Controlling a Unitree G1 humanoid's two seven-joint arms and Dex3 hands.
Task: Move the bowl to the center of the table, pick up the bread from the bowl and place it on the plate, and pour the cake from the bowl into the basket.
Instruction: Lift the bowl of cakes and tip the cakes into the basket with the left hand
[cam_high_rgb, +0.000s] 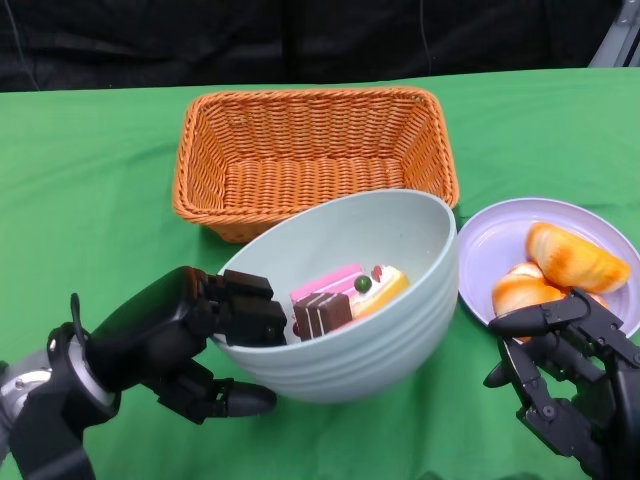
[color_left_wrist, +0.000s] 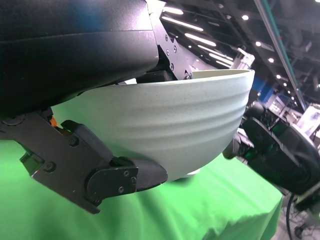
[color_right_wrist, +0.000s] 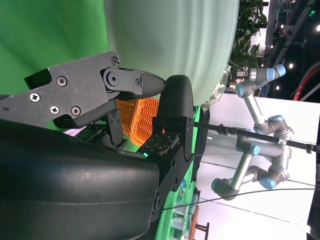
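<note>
A pale green bowl (cam_high_rgb: 370, 320) is lifted and tilted to the left in front of the wicker basket (cam_high_rgb: 315, 155). My left hand (cam_high_rgb: 215, 330) grips its near left rim, fingers inside and below. Cake pieces (cam_high_rgb: 345, 298), pink, yellow and brown, lie inside the bowl. The left wrist view shows the bowl's ribbed wall (color_left_wrist: 165, 130) held off the cloth. Bread rolls (cam_high_rgb: 560, 268) sit on the lilac plate (cam_high_rgb: 500, 235) at the right. My right hand (cam_high_rgb: 565, 365) hovers at the plate's near edge with fingers closed, holding nothing; its fingers (color_right_wrist: 95, 87) also show in the right wrist view.
Green cloth (cam_high_rgb: 90, 200) covers the table. The orange basket stands behind the bowl and holds nothing. The plate lies close to the bowl's right side. A black backdrop runs along the far edge. Other robot arms (color_right_wrist: 260, 145) stand beyond the table.
</note>
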